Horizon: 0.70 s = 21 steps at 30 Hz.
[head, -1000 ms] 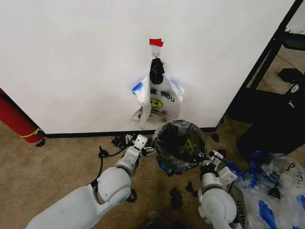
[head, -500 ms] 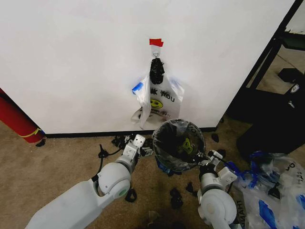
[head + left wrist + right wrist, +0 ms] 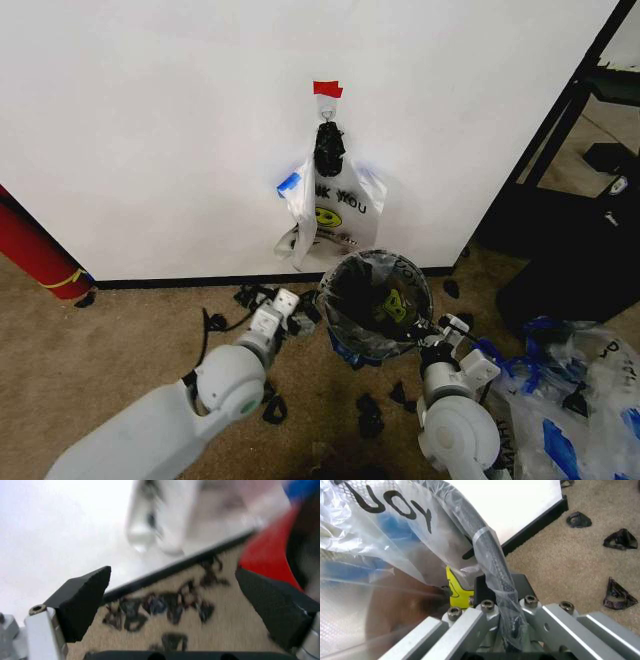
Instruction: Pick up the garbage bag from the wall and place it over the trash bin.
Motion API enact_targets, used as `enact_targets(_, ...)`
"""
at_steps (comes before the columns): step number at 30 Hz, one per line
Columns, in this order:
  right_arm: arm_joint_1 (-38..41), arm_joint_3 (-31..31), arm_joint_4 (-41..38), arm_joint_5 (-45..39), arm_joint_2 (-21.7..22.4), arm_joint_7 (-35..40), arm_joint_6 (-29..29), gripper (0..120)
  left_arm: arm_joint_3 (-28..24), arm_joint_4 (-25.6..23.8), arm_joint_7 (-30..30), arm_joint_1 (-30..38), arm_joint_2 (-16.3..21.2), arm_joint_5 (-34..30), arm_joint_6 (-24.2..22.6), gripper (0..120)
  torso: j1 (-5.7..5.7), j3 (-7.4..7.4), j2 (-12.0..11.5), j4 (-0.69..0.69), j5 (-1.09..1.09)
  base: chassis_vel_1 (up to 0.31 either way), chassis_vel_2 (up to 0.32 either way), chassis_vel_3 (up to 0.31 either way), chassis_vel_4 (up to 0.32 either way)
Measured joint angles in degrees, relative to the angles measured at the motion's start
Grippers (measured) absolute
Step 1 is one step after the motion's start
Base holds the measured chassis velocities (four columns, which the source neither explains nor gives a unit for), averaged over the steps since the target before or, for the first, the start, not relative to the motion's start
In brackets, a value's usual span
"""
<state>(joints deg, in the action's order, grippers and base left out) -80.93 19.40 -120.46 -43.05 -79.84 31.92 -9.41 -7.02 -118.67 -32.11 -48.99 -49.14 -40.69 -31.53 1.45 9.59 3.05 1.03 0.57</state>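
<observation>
From the head camera I see the garbage bag [image 3: 330,205] hanging on the wall [image 3: 150,130], on a hook just under a small piece of red tape [image 3: 327,89]. Its "THANK YOU" lettering and yellow smiley face out. Directly below it on the carpet [image 3: 110,340] stands the trash bin [image 3: 376,300], near the black baseboard and already lined with clear plastic (another bag, with some yellow print inside). My left gripper [image 3: 283,306] sits low just beside the bin, on its left, over scattered black scraps [image 3: 370,415]. My right gripper [image 3: 446,334] is at the bin's right rim.

On the left wrist camera, the left gripper [image 3: 175,603] has its two black pads [image 3: 82,602] spread wide with nothing between them; beyond lie the carpet, dark scraps, the baseboard, and the bin's red side [image 3: 267,557].

On the right wrist camera, the right gripper [image 3: 492,603] is shut at the bin's liner-covered rim, with lettered translucent film bunched beside it.
</observation>
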Motion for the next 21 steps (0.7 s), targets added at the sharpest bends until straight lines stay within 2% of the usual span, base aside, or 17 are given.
enact_targets(2, -0.01, 0.01, 0.0, -0.02, 0.07, 0.0, 0.0, 0, 1.09, -0.14, -0.26, 0.05, 0.02, -2.3, 1.27, 98, 0.0, 0.0, 0.0, 0.0, 0.0, 0.0, 0.0, 0.0, 0.0)
enact_targets(4, -0.01, 0.02, 0.0, -0.04, 0.16, 0.02, -0.01, 0, 3.09, -0.28, -0.63, 0.45, -0.16, -7.9, 3.8, 98, 0.0, 0.0, 0.0, 0.01, 0.0, 0.0, 0.0, 0.0, 0.0)
enact_targets(9, 0.07, -0.19, 0.02, -0.04, 0.18, 0.06, -0.04, 0, 4.27, -1.21, 3.16, 0.79, -0.21, -15.63, 8.52, 99, 0.0, 0.0, 0.0, 0.01, 0.0, 0.0, 0.0, 0.0, 0.0)
enact_targets(15, -0.07, -0.27, -0.43, -0.02, 0.06, 0.07, -0.06, 0, 2.1, -1.18, 6.48, 1.08, -0.52, -16.7, 9.5, 99, 0.0, 0.0, 0.0, 0.01, 0.0, 0.0, 0.0, 0.0, 0.0)
enact_targets(21, -0.44, 0.01, -0.64, 0.11, 0.03, 0.07, -0.07, 0, 0.76, -0.34, 7.24, 1.71, -0.85, -16.49, 8.88, 100, 0.0, 0.0, 0.0, 0.01, 0.0, 0.0, 0.0, 0.0, 0.0)
